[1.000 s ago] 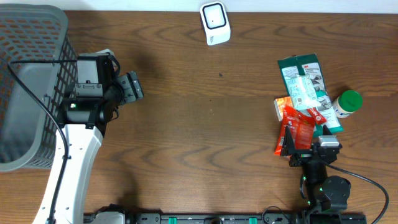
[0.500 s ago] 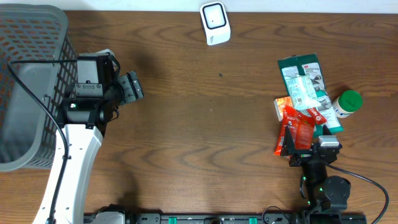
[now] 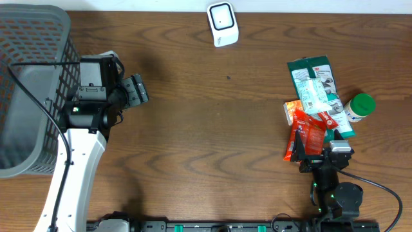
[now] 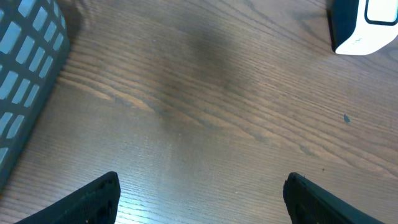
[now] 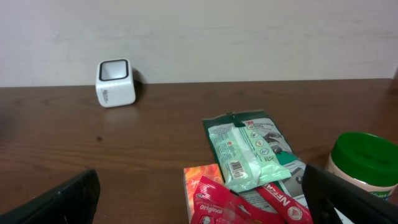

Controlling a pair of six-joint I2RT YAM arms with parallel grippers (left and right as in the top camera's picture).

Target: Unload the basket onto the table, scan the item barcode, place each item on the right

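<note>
The items lie in a pile at the table's right: a dark green packet (image 3: 312,69), a pale green wipes pack (image 3: 314,96) with its barcode facing up, an orange box (image 3: 291,111), red packets (image 3: 308,132) and a green-lidded jar (image 3: 359,107). The white scanner (image 3: 223,24) stands at the far middle edge. My right gripper (image 3: 317,147) is open just in front of the pile, nothing between its fingers. In the right wrist view the wipes pack (image 5: 244,155) and red packets (image 5: 242,208) lie ahead of the right gripper (image 5: 199,190). My left gripper (image 3: 143,90) is open over bare wood at the left.
A grey mesh basket (image 3: 38,16) fills the far left corner, close behind my left arm. In the left wrist view the basket's wall (image 4: 25,74) is at the left and the scanner (image 4: 367,25) at the top right, with brown wood between.
</note>
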